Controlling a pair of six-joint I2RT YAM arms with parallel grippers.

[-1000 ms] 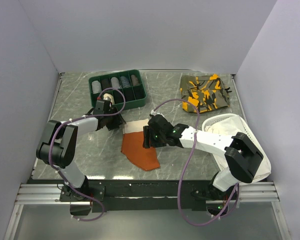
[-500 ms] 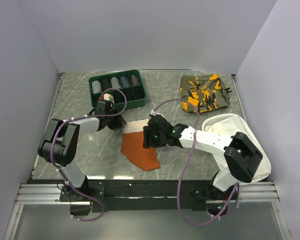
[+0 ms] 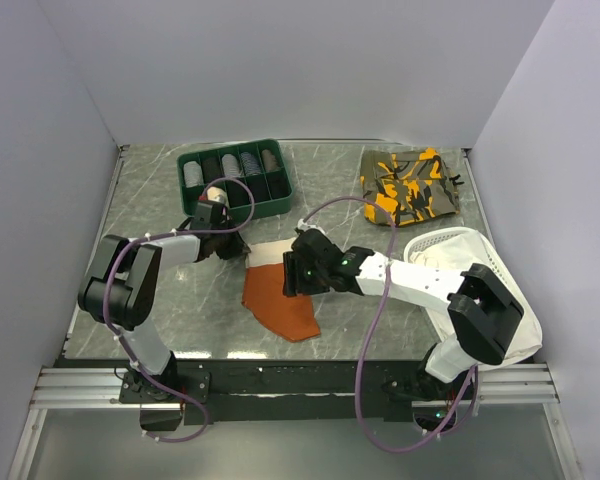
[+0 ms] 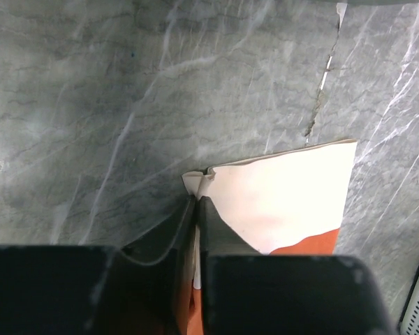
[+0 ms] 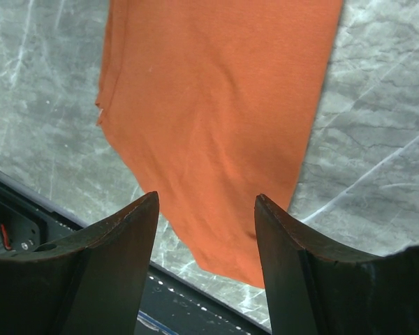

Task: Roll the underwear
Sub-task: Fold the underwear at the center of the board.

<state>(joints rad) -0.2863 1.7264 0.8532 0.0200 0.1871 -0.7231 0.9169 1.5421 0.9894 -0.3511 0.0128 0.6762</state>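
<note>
Tray, camouflage garment and white cloth on a grey table

A grey marbled table (image 3: 150,190) with pale veins sits between plain white walls. A dark green tray (image 3: 286,172) stands at the far left-centre, split into narrow side-by-side compartments, each holding a rolled piece of fabric (image 3: 193,175) in grey, black or a pale tone. At the far right an orange-and-olive camouflage garment (image 3: 410,187) lies folded flat, well apart from the tray. Nearer on the right edge a large white cloth (image 3: 458,243) is heaped. A metal rail (image 3: 300,385) runs along the near edge.
</note>
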